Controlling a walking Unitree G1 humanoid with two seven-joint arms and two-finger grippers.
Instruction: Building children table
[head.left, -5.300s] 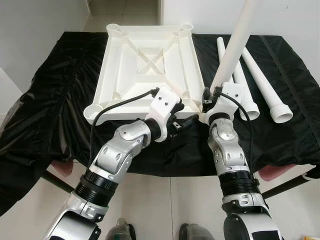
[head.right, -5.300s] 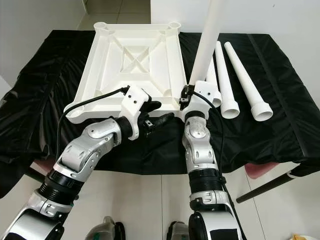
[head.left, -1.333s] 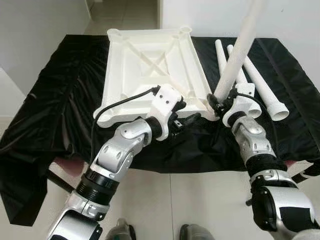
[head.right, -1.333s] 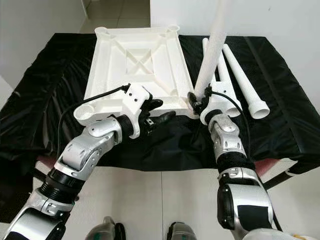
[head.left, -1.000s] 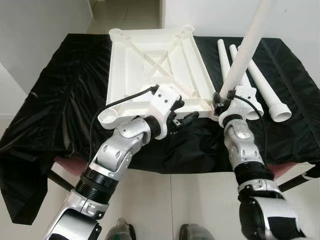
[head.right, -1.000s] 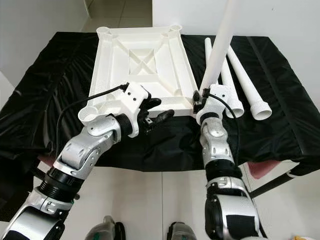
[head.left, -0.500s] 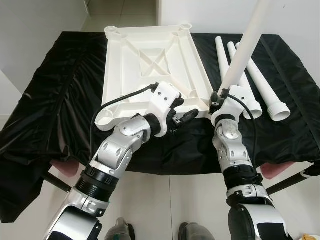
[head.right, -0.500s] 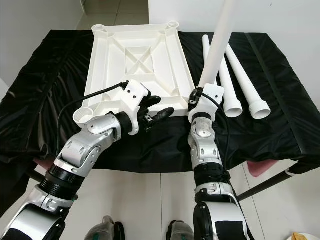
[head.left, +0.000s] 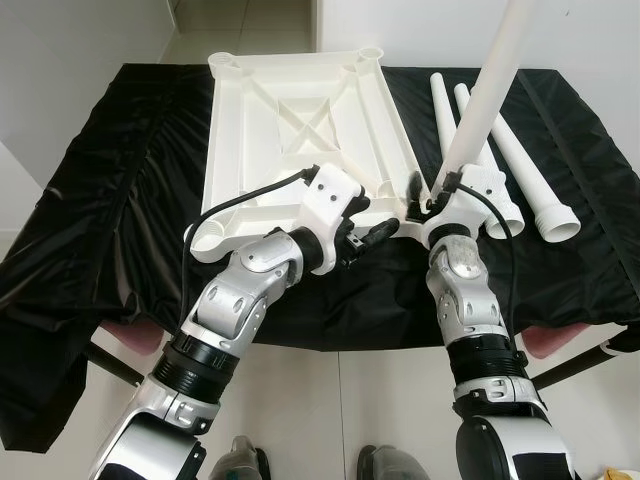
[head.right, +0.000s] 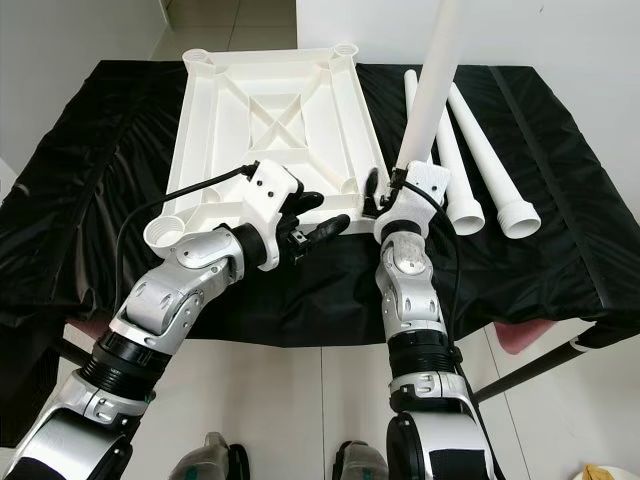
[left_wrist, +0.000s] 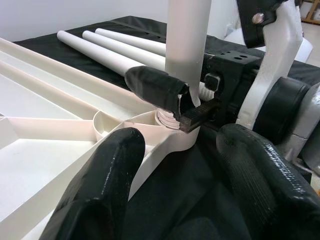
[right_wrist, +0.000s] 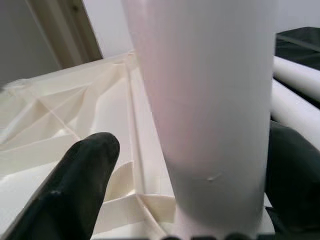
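Surface: black cloth (head.left: 110, 190) over the work table, white wall behind.
Tabletop (head.left: 300, 110): one, upside down on the cloth, four corner sockets up.
Legs: four. I count three lying (head.left: 520, 165) on my right; one upright leg (head.left: 490, 90) at the near right socket (left_wrist: 167, 120).
Right gripper (head.left: 428, 197): open around that leg's base.
Left gripper (head.left: 368, 232): fingers spread, holding nothing, just beside the socket.
Change: since half a second ago, my right gripper's fingers have opened.

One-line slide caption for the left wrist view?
Right gripper is open around a white table leg upright in the corner socket of the upside-down tabletop, with the left gripper's fingers open nearby.
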